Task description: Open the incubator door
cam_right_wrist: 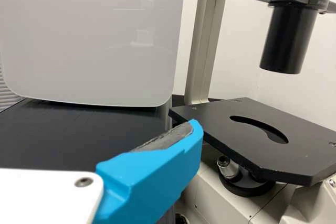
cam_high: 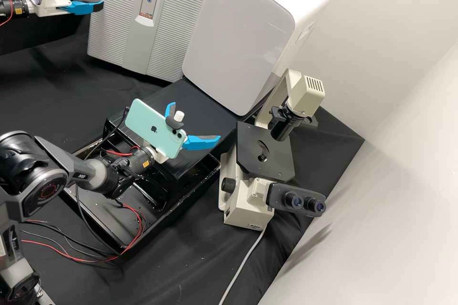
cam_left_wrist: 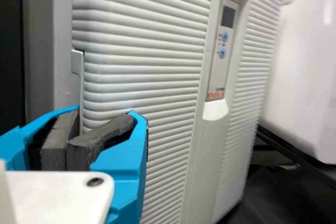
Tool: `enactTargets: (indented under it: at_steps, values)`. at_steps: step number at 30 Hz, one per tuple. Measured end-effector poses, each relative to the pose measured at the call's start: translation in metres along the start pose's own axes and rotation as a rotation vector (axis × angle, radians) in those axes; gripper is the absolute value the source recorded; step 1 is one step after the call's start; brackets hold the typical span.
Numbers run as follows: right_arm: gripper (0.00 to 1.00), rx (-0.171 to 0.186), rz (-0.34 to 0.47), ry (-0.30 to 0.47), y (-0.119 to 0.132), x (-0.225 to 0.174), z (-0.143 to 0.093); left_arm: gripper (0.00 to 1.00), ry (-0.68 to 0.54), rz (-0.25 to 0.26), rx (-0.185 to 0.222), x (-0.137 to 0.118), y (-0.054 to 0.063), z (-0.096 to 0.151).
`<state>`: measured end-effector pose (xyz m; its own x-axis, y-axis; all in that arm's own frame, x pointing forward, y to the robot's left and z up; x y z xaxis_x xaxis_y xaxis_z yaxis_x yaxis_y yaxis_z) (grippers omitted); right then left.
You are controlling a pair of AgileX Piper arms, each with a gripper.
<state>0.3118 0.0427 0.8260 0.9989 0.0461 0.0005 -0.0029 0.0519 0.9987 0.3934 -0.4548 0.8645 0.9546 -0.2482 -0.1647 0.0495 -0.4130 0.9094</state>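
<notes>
The incubator point(cam_high: 119, 19) is a white, ridged box with a small display panel at the high view's upper left; its door looks closed. My left gripper point(cam_high: 101, 5) is beside the door's left edge, fingers together. In the left wrist view the left gripper point(cam_left_wrist: 67, 142) has its dark pads pressed together, close to the side edge of the ridged door point(cam_left_wrist: 142, 72); whether they touch it I cannot tell. My right gripper point(cam_high: 195, 120) stands wide apart above the black platform, away from the incubator. One blue finger of the right gripper point(cam_right_wrist: 152, 177) shows in its wrist view.
A smooth white device point(cam_high: 243, 33) stands right beside the incubator, on a black platform point(cam_high: 191, 100). Further right is a microscope point(cam_high: 265, 152) with a flat black stage. Loose red and black cables point(cam_high: 138, 228) lie by the black tray under the right arm.
</notes>
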Motion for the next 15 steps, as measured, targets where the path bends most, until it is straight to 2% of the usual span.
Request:
enactTargets:
  at_steps: [7,8,10,13,15]
  values:
    - [1.0,0.0,0.0,0.0,0.0,0.0,0.0,0.0,-0.098,-0.035,0.052,-0.032,-0.002,0.025]
    - [1.0,0.0,0.0,0.0,0.0,0.0,0.0,0.0,-0.12,-0.032,0.061,-0.036,-0.002,0.029]
    - [1.0,0.0,0.0,0.0,0.0,0.0,0.0,0.0,-0.175,0.012,0.081,-0.044,0.003,0.039]
    - [1.0,0.0,0.0,0.0,0.0,0.0,0.0,0.0,-0.22,-0.009,0.122,-0.057,0.0,0.052]
    - [1.0,0.0,0.0,0.0,0.0,0.0,0.0,0.0,-0.239,-0.007,0.133,-0.064,-0.003,0.059]
